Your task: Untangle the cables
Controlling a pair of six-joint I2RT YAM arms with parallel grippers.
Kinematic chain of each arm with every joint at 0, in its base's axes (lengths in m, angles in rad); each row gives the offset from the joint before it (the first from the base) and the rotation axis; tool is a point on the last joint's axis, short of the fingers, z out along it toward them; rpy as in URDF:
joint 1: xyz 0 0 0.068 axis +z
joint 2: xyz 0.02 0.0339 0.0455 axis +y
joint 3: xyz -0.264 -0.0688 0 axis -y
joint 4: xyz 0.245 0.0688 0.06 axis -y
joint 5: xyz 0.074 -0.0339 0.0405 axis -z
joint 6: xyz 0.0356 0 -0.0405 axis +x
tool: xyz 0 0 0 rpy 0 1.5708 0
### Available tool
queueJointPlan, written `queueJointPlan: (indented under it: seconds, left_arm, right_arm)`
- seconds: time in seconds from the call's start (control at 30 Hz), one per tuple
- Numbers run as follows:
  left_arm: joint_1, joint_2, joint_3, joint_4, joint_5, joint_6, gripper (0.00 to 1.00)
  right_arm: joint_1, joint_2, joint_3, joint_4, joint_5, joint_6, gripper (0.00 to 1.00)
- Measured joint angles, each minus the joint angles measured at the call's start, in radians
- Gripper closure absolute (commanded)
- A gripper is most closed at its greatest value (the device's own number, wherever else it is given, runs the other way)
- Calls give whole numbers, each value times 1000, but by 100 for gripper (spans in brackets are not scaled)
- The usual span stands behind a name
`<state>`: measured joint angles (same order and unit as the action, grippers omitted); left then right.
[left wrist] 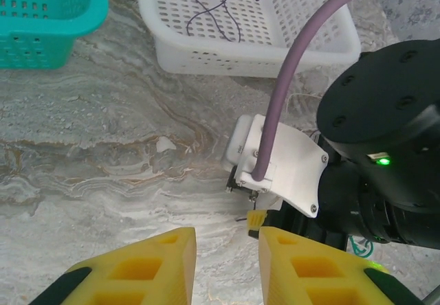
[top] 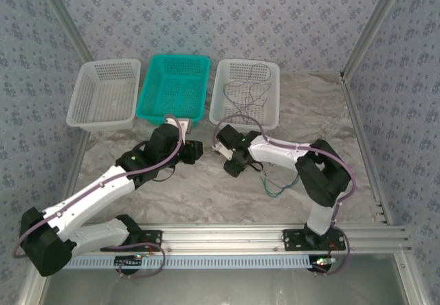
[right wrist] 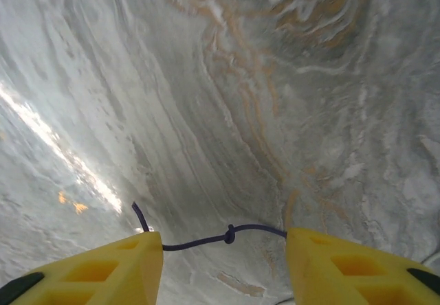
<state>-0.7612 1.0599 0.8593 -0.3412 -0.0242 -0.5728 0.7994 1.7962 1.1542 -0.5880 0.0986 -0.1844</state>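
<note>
The job looks partway through. Several dark wires (top: 251, 88) lie in the white basket (top: 240, 121) ahead of the right gripper (top: 234, 166). A small green-and-dark tangle (top: 275, 183) rests on the marbled table (top: 206, 195) behind that gripper, beside its own forearm. The step in hand appears to be working one strand loose from the rest.

In the right wrist view, the right gripper (right wrist: 225, 267) has its yellow fingers wide apart. A thin dark cable (right wrist: 199, 242) with a small knot (right wrist: 229, 236) runs across the gap from one finger to the other, one end curling up past the left-hand finger. The fingers are too far apart to pinch it. I cannot tell whether it catches on the pads or merely lies beneath them.

The left gripper (left wrist: 227, 250) is partly parted with nothing between its fingers, and faces the right arm's wrist close ahead. Its view adds the dark wires (left wrist: 213, 3) in the white basket (left wrist: 254, 61) farther ahead, a teal basket (left wrist: 41, 37) ahead to its left, and a bit of green wire (left wrist: 362, 246) under the right arm.

From overhead the layout is clear, but the knotted strand is too fine to make out.

The next move probably calls for one gripper to close on the strand beside the knot while the other draws the slack away gently.
</note>
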Motion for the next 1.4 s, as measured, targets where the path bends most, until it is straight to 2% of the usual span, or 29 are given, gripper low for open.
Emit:
queueJointPlan:
  seconds: [0.07,0.17,0.33,0.43,0.5,0.6,0.83,0.97,1.2,1.3,1.4]
  left_arm:
    - [0,0,-1,0,-1,0,68]
    - [0,0,-3,0,0,0,68]
    - [0,1,-4,0,0,0,68]
    - [0,0,-5,0,-5,0,68]
    - [0,-5,-9,0,-11,0,68]
    - [0,-23,-22,0,-16,0,68]
    - [0,-28,-34,5,-18,-2,64]
    - [0,-49,-63,47,-18,-10,60]
    - [1,-63,-111,141,28,-35,54]
    - [2,-42,-128,225,98,-53,43]
    - [-14,17,-143,352,186,-71,28]
  right_arm:
    - [0,9,1,-18,6,-49,35]
    - [0,24,14,-32,23,-112,36]
    - [-4,101,92,-38,10,-182,47]
    - [-8,119,109,-60,-31,-202,64]
    - [-11,119,109,-68,-59,-208,83]
    - [-14,119,108,-60,-50,-204,100]
    - [-51,39,55,-14,-61,-182,100]
    - [-90,-207,-3,76,-106,-116,100]
    - [-120,-658,-32,331,-61,97,100]
    - [-139,-747,-14,375,-53,192,100]
    - [-156,-746,62,369,-58,274,100]
